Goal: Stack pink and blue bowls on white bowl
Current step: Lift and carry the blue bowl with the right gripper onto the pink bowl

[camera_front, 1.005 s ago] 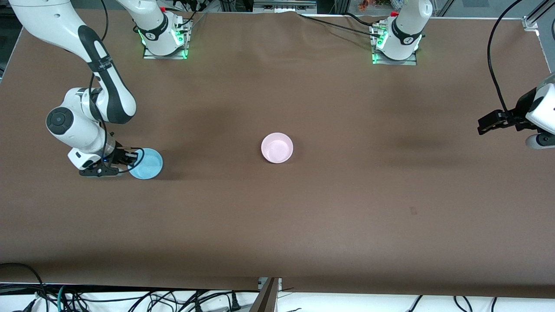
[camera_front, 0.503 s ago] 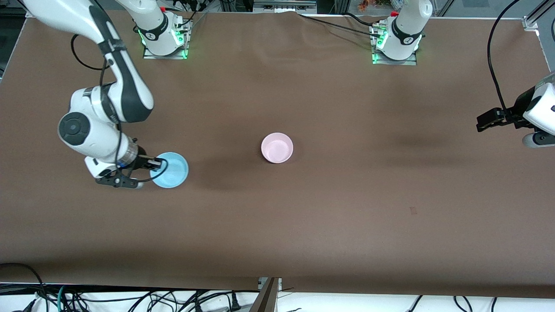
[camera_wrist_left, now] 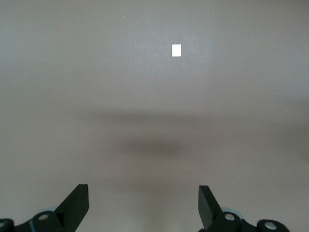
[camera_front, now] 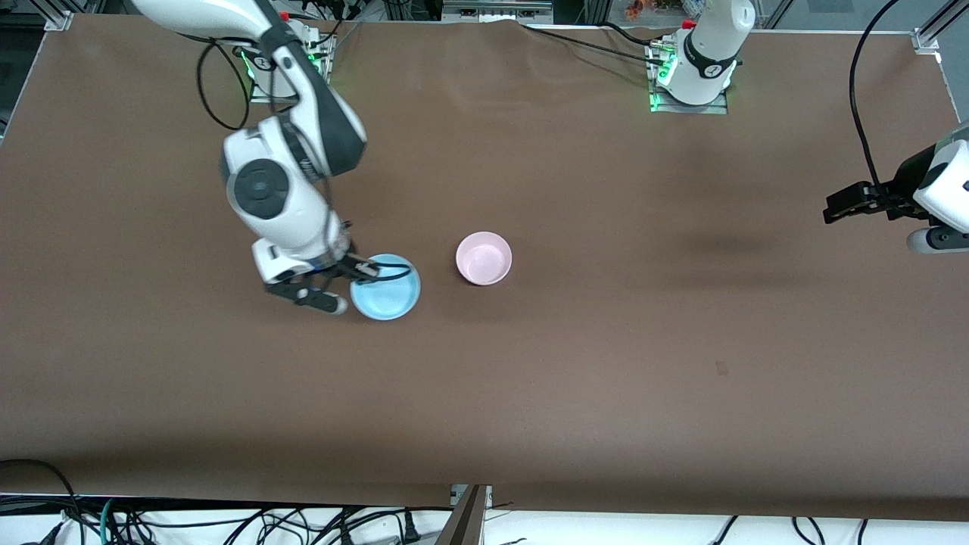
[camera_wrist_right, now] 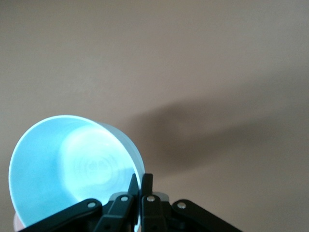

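Note:
My right gripper (camera_front: 365,270) is shut on the rim of the blue bowl (camera_front: 386,288) and holds it tilted above the brown table, beside the pink bowl and toward the right arm's end. In the right wrist view the fingers (camera_wrist_right: 146,182) pinch the blue bowl's (camera_wrist_right: 67,164) thin wall, and the bowl's shadow falls apart from it. The pink bowl (camera_front: 484,258) stands upright and empty at the table's middle. The white bowl is out of view. My left gripper (camera_front: 833,208) waits open and empty over the left arm's end of the table, its fingers (camera_wrist_left: 77,200) spread wide above bare cloth.
The two arm bases (camera_front: 690,83) stand along the table's edge farthest from the front camera. A small white tag (camera_wrist_left: 176,50) lies on the cloth under the left wrist. Cables (camera_front: 227,522) hang below the table's nearest edge.
My right arm has carried the blue bowl from the right arm's end of the table toward the pink bowl, now close beside it. The left gripper has barely drifted.

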Robot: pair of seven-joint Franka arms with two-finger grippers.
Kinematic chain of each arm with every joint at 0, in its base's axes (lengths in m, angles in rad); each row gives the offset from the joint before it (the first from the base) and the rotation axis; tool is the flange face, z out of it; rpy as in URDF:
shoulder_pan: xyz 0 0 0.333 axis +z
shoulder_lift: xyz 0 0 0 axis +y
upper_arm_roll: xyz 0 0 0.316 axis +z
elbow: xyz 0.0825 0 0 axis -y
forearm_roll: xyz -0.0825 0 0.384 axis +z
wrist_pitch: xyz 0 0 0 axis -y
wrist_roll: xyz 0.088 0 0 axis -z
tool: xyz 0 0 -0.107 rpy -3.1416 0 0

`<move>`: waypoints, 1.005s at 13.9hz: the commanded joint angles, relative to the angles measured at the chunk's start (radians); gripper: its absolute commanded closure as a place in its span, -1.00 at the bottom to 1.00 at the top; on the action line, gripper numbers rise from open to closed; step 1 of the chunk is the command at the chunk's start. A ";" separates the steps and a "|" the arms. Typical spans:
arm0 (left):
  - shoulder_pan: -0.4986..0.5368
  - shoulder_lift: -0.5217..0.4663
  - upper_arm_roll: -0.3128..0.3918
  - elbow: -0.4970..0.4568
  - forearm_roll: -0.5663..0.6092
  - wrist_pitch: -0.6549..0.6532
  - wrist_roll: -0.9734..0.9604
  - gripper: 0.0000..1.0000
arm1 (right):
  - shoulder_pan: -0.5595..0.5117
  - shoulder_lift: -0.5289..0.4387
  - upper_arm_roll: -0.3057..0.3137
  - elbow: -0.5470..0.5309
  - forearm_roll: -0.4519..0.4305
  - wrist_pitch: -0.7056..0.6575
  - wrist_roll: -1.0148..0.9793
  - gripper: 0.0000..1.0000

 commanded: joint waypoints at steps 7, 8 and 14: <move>0.008 0.053 -0.005 0.090 -0.006 -0.055 0.034 -1.00 | 0.201 0.165 -0.013 0.157 -0.075 0.071 0.332 1.00; 0.008 0.053 -0.005 0.090 -0.006 -0.055 0.034 -1.00 | 0.224 0.170 -0.013 0.157 -0.087 0.071 0.353 1.00; 0.000 0.055 -0.003 0.092 -0.006 -0.055 0.033 -1.00 | 0.291 0.206 -0.016 0.155 -0.104 0.095 0.445 1.00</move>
